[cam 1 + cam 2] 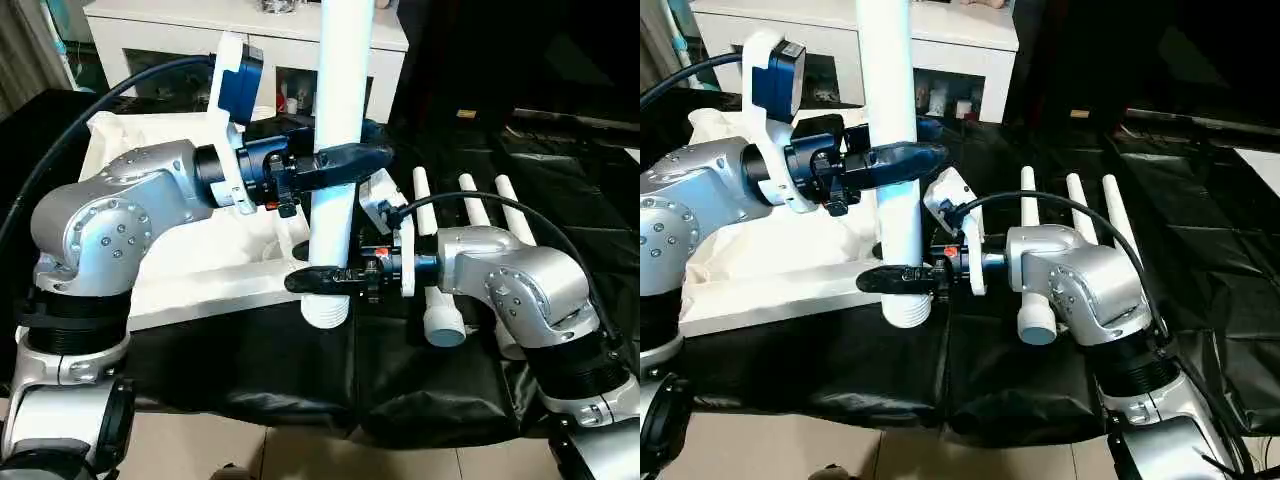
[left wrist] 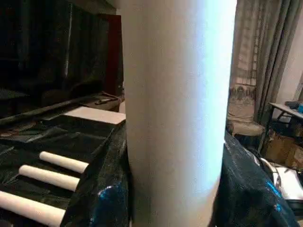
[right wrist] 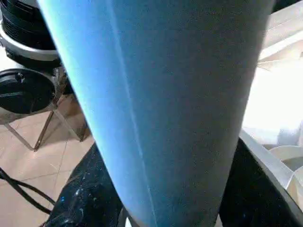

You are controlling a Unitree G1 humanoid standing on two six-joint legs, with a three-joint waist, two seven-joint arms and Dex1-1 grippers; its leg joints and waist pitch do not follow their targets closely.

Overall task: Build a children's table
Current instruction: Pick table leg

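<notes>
One white table leg (image 1: pixel 340 120), held upright above the near edge of the black-covered surface (image 1: pixel 560 180). Left gripper (image 1: pixel 350 160) clamped around its middle; right gripper (image 1: pixel 325 281) clasped around it just above the open lower end. Three spare legs (image 1: pixel 470 215) lying side by side on the surface behind the right arm. White tabletop (image 1: pixel 200 280) lying flat behind the left arm.

White cabinet (image 1: pixel 250 40) at back, curtains (image 2: pixel 265 61), tiled floor (image 3: pixel 33 165).
</notes>
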